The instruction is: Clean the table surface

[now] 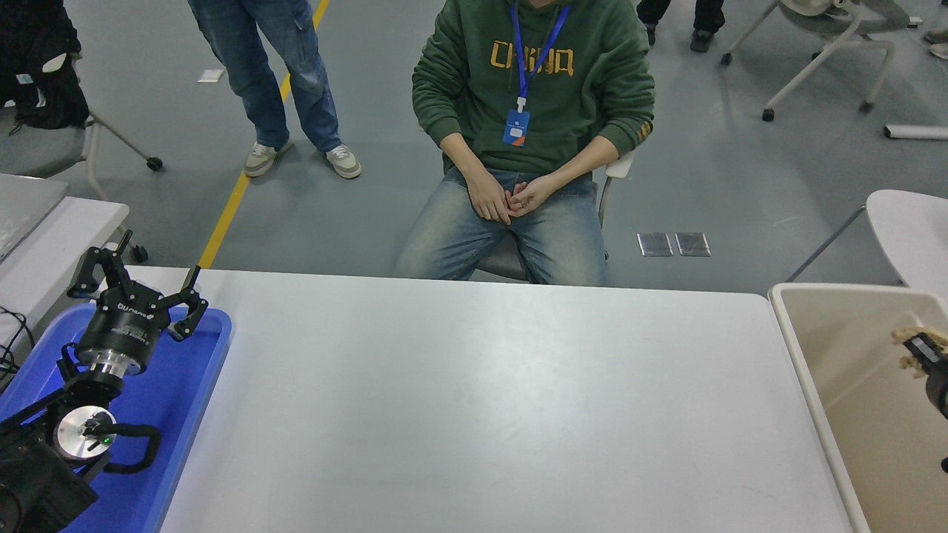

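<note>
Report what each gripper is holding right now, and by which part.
The right gripper is shut on a crumpled brown wad over the beige bin; which part it pinches cannot be told. The left gripper, parked over the blue tray, holds nothing.

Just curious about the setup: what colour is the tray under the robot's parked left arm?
Bright blue. The tray shows best in the head view, at the lower left.

The green hoodie (585,74) of the person seated at the far side of the desk (474,400) bears orange block lettering across the chest; it seems to read "CHINA", though a blue lanyard (535,55) crosses its middle letters. The left end effector (137,292), left of the hoodie, carries small white print on its black body, too small to read.
</note>
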Motion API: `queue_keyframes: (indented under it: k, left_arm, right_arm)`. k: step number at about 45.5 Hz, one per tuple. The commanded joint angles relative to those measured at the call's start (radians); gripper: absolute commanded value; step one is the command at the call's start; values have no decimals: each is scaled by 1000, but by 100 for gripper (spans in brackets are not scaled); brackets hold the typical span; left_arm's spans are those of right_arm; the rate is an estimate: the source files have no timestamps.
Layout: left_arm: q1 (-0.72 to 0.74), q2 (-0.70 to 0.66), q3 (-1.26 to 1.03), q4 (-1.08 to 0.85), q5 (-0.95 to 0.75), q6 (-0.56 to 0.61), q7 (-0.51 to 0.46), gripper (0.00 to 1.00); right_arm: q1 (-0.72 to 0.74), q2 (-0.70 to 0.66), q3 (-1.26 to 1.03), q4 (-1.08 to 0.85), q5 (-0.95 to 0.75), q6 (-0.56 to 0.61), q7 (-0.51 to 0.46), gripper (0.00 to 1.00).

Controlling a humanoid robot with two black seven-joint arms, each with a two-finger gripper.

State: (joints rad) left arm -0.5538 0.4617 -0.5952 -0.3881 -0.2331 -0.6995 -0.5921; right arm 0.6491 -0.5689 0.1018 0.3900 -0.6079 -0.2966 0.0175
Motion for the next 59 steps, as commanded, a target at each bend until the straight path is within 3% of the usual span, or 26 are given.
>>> queue_keyframes:
  k: [1, 9, 24, 25, 27, 30, 43, 59]
  left_arm:
    - [0, 0, 0, 0, 0, 0, 0, 100]
    - [0, 0, 0, 0, 0, 0, 0, 100]
    - [0, 0, 2, 0, 0, 0, 0, 100]
    - [0, 0, 0, 0, 0, 0, 0, 100]
    - [0, 0, 0, 0, 0, 0, 0, 100]
    - [0, 0, 0, 0, 0, 0, 0, 100]
    - [0, 0, 2, 0, 0, 0, 0, 100]
    - [-2, 0, 2, 0, 0, 0, 0, 100]
  right_arm:
    - [-40, 159, 6, -154, 25, -110, -1, 0]
    - [-48, 234, 15, -206, 65, -128, -1, 0]
    - [-48, 241, -1, -203, 128, -130, 1, 2]
    - [-46, 241, -1, -203, 126, -130, 1, 12]
    - [-46, 239, 15, -203, 128, -133, -1, 51]
    - [-39, 238, 18, -191, 129, -133, 1, 100]
    - [-10, 176, 21, -146, 129, -128, 2, 100]
    - [44, -127, 38, 286, 129, -127, 15, 100]
